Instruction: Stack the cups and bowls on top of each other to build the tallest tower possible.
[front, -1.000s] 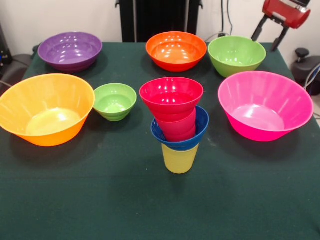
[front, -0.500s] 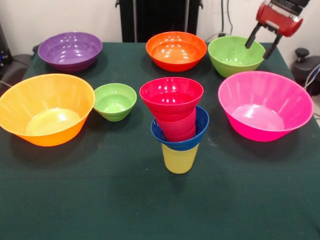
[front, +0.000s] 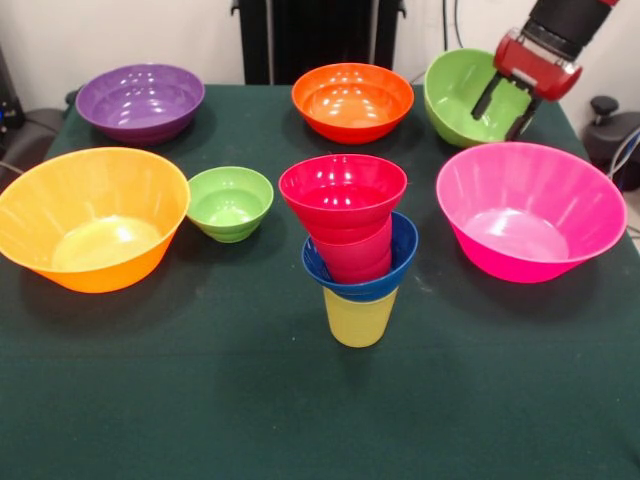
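The tower stands mid-table: a yellow cup (front: 358, 318) at the bottom, a small blue bowl (front: 398, 262) on it, a red cup (front: 355, 255) in that, and a small red bowl (front: 342, 192) on top. At the back right my gripper (front: 495, 127) straddles the right rim of the medium green bowl (front: 455, 92), one finger inside and one outside. That bowl is tipped up, its opening facing right and toward the front, not gripped.
A purple bowl (front: 140, 100) sits at the back left and an orange bowl (front: 352, 100) at the back middle. A large orange-yellow bowl (front: 90, 215) is at the left, a small green bowl (front: 230, 203) beside it, and a large pink bowl (front: 530, 212) at the right.
My gripper came down and leftward from the top right corner onto the medium green bowl's rim. The bowl, flat before, is now tipped and raised. The tower has not moved.
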